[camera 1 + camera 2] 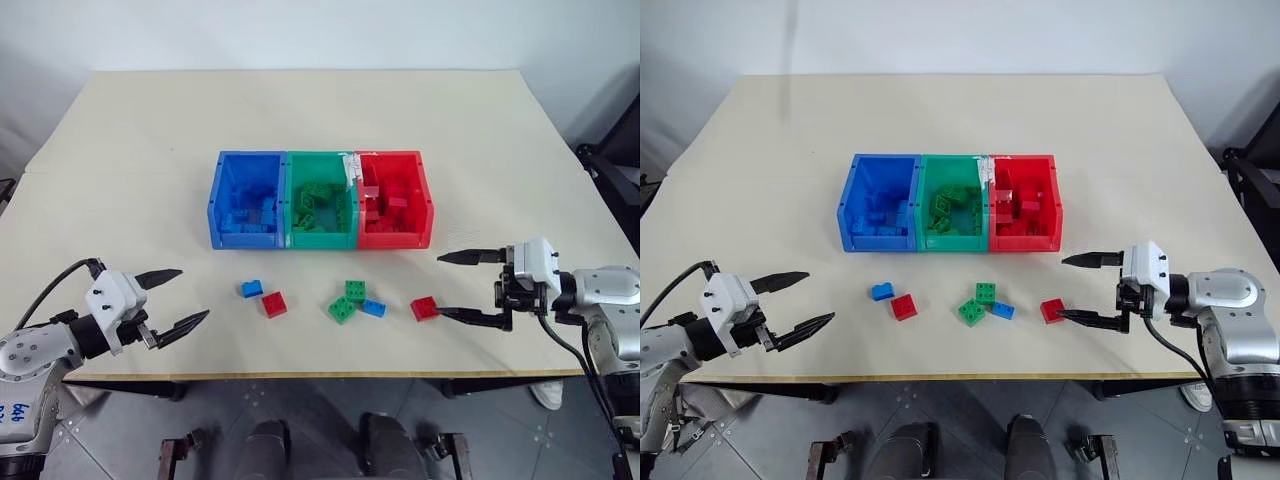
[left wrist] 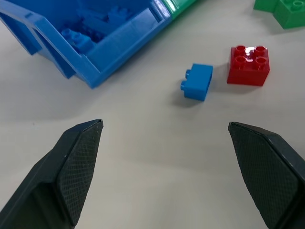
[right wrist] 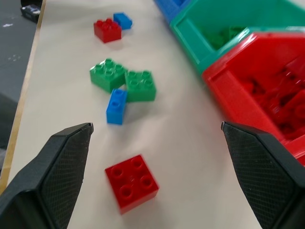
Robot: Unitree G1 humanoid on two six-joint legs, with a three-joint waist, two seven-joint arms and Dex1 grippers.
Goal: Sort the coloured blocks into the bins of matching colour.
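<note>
Three joined bins stand mid-table: blue [image 1: 245, 238], green [image 1: 320, 240] and red [image 1: 395, 240], each with blocks of its own colour inside. In front of them lie several loose blocks: a blue one [image 1: 252, 289] beside a red one [image 1: 274, 304], two green ones [image 1: 355, 291] [image 1: 341, 310] with a blue one [image 1: 374, 308] against them, and a red one [image 1: 424, 309] at the right. My right gripper [image 1: 439, 285] is open, its lower fingertip just right of that red block [image 3: 131, 182]. At the front left my left gripper [image 1: 195, 293] is open and empty, facing the blue block [image 2: 198, 82].
The table's front edge [image 1: 320, 375] runs just below the loose blocks and both grippers. Behind the bins the beige tabletop [image 1: 320, 110] stretches to a white wall. A dark object [image 1: 610, 160] stands off the table's right side.
</note>
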